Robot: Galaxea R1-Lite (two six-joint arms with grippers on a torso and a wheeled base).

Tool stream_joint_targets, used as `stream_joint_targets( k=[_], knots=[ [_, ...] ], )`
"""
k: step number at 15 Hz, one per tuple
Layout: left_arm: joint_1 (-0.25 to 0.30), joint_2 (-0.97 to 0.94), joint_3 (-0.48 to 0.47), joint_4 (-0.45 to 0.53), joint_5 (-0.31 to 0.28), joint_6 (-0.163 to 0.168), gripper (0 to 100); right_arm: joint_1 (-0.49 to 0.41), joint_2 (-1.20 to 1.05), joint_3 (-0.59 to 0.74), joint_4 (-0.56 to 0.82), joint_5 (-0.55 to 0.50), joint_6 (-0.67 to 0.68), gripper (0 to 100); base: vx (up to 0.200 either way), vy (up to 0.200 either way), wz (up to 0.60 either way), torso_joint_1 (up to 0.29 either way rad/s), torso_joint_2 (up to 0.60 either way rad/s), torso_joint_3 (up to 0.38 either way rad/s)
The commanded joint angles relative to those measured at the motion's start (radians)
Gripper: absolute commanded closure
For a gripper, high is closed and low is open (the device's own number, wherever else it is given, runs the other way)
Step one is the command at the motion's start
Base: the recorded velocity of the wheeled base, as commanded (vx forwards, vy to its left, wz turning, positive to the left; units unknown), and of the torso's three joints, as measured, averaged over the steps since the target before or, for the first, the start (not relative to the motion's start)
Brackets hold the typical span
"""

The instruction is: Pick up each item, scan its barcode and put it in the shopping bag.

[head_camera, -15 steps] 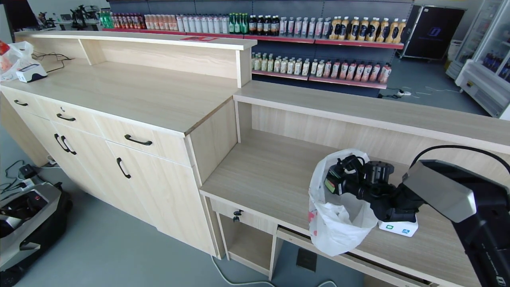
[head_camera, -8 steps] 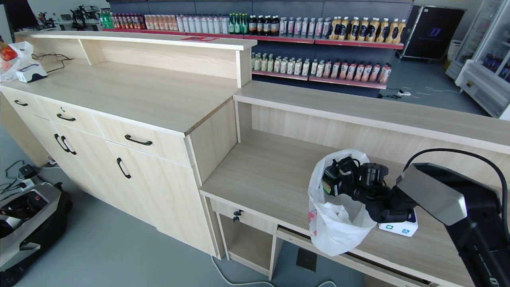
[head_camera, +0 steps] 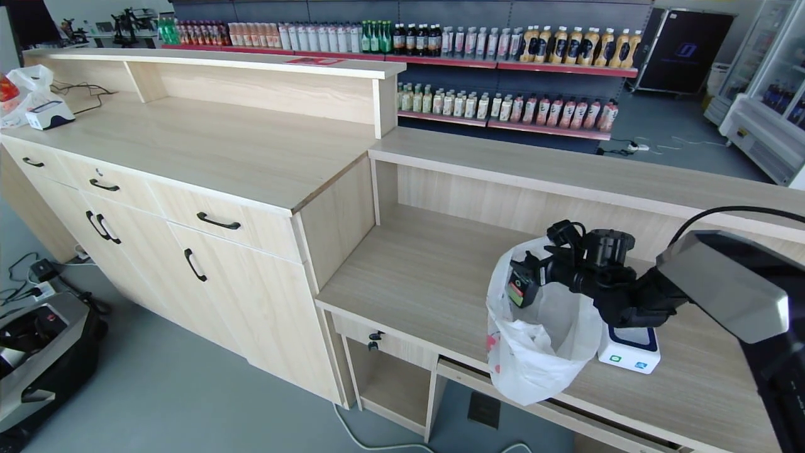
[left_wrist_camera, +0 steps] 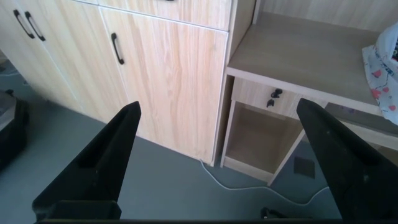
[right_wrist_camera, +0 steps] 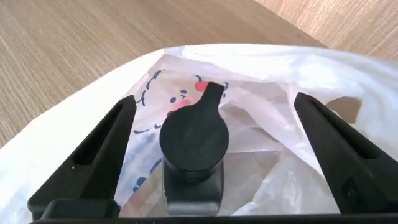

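Observation:
A white plastic shopping bag (head_camera: 534, 358) stands open on the low wooden counter (head_camera: 427, 277). My right gripper (head_camera: 533, 275) hangs just above its mouth, fingers spread wide and holding nothing. Below and between the fingers, a dark item with a round black lid (right_wrist_camera: 194, 140) and a green and red label (head_camera: 519, 292) sits in the top of the bag (right_wrist_camera: 261, 81), touching neither finger. The white scanner box (head_camera: 629, 352) stands on the counter right beside the bag. My left gripper (left_wrist_camera: 217, 106) is open and empty, high over the grey floor in front of the cabinet doors (left_wrist_camera: 168, 74).
A raised counter ledge (head_camera: 566, 170) runs behind the bag. The tall cabinet block (head_camera: 207, 157) with drawers stands to the left, carrying another bag (head_camera: 22, 85) and a small white device (head_camera: 50, 114) at its far end. Shelves of bottles (head_camera: 503, 69) line the back.
My right gripper has lifted up and back from the bag's mouth, uncovering the scanner box. The labelled item stayed where it was in the bag.

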Motion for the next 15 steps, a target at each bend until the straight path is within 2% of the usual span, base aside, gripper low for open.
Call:
stream_joint_targets(
  k=[1,4,6,8,11,12,14,15],
  knots=[
    [0.0,0.0,0.0,0.0,0.0,0.0,0,-0.075,-0.295,0.184,0.073,-0.003,-0.014,0,0.0,0.0,0.0,0.0,0.0,0.0],
    [0.0,0.0,0.0,0.0,0.0,0.0,0,-0.216,-0.663,0.54,0.16,-0.008,-0.092,0,0.0,0.0,0.0,0.0,0.0,0.0],
    [0.0,0.0,0.0,0.0,0.0,0.0,0,-0.371,-0.821,0.732,0.173,-0.078,-0.236,0,0.0,0.0,-0.3,-0.001,0.0,0.001],
    [0.0,0.0,0.0,0.0,-0.001,0.0,0,-0.504,-0.92,0.767,0.278,-0.09,-0.251,0,0.0,0.0,-0.6,0.0,0.0,0.002],
    [0.0,0.0,0.0,0.0,0.0,0.0,0,-0.707,-0.991,0.807,0.403,-0.172,-0.262,0,0.0,0.0,-0.6,0.007,0.0,-0.002],
    [0.0,0.0,0.0,0.0,0.0,0.0,0,-0.739,-0.986,0.807,0.42,-0.176,-0.261,0,0.0,0.0,-0.6,0.002,0.0,0.007],
    [0.0,0.0,0.0,0.0,0.0,0.0,0,-0.771,-0.937,0.804,0.41,-0.17,-0.195,0,0.0,0.0,0.0,0.0,0.0,0.0],
    [0.0,0.0,0.0,0.0,0.0,0.0,0,-0.773,-0.816,0.801,0.311,-0.141,-0.104,0,0.0,0.0,0.0,0.0,0.0,0.0]
  ],
)
